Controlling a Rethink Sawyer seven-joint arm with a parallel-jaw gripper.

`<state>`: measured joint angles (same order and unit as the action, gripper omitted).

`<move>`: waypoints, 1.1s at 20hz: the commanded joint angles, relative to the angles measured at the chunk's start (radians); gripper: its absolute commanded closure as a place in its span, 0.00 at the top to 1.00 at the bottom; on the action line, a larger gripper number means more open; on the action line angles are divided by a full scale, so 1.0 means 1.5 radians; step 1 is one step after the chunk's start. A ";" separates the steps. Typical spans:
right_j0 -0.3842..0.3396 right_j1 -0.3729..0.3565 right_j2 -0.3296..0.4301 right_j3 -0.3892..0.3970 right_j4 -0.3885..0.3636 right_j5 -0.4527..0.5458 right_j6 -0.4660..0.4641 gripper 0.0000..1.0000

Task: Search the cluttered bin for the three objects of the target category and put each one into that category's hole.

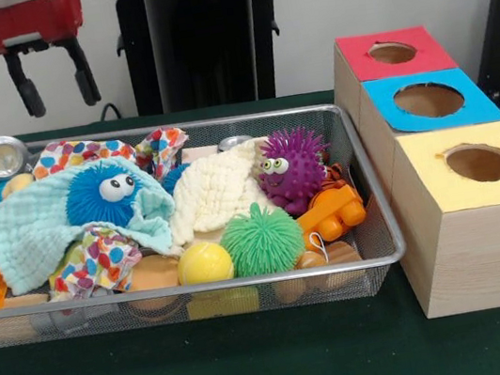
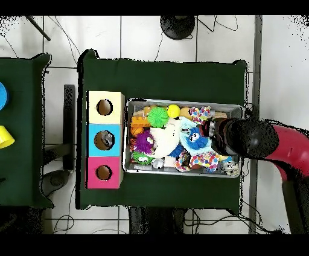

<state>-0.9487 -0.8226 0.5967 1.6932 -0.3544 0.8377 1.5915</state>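
We find the gripper (image 1: 53, 79) raised above the wire bin's (image 1: 372, 189) end farthest from the boxes, jaws parted and holding nothing. The bin remains crowded: a blue furry ball (image 1: 104, 194), purple spiky ball (image 1: 292, 165), green spiky ball (image 1: 261, 239), yellow ball (image 1: 205, 263), cloths and orange blocks. In the overhead view, something already lies inside the blue box's hole (image 2: 104, 140); the yellow and red holes look empty. We judge most sorting outstanding.

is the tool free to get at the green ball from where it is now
Probably yes: the green ball lies uncovered on top of the pile by the bin's front rim, and the open tool hangs above the bin's other end.
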 commanded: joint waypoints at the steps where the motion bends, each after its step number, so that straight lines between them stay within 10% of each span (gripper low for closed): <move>1: -0.022 0.022 0.023 0.078 -0.032 -0.064 -0.061 1.00; 11: -0.033 -0.022 0.025 0.135 -0.080 -0.137 -0.052 1.00; 22: -0.092 -0.064 0.090 0.221 0.034 -0.116 -0.039 1.00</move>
<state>-1.0319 -0.8856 0.6224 1.8906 -0.3852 0.6582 1.5915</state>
